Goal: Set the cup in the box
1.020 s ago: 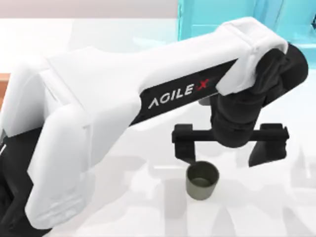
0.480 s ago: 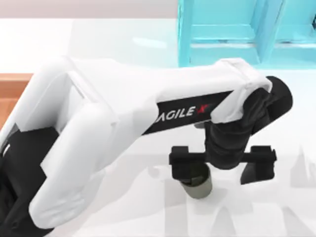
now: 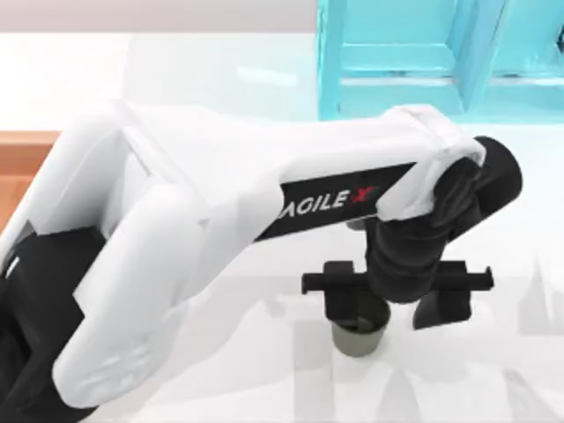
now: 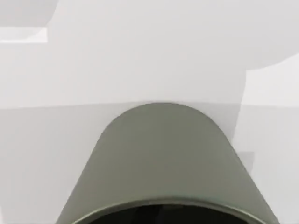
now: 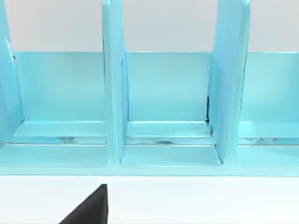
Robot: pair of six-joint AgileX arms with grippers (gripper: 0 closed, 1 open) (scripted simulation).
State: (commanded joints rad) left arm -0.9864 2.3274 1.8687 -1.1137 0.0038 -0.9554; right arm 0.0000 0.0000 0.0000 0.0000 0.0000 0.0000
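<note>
The small olive-grey cup [image 3: 359,336] stands upright on the white table, right of centre. My left gripper [image 3: 392,306] hangs directly over it, pointing down and open. One black finger [image 3: 340,302] overlaps the cup's left rim from above. The other finger [image 3: 441,308] stands off to the cup's right. In the left wrist view the cup [image 4: 163,163] sits very close, its outer wall and dark rim showing. The box [image 3: 16,167], orange-brown with a tan rim, peeks out at the table's left edge behind the left arm.
A cyan-blue shelf unit [image 3: 423,53] with upright dividers stands at the back right; its compartments [image 5: 166,93] face the parked right arm's wrist camera, where a dark part [image 5: 88,210] shows low down. The big white left arm [image 3: 176,229] covers the table's left half.
The left gripper came down and toward the front over the cup. In the last half second its fingers drew closer together, narrowing around the cup. The cup has shifted back right and upright.
</note>
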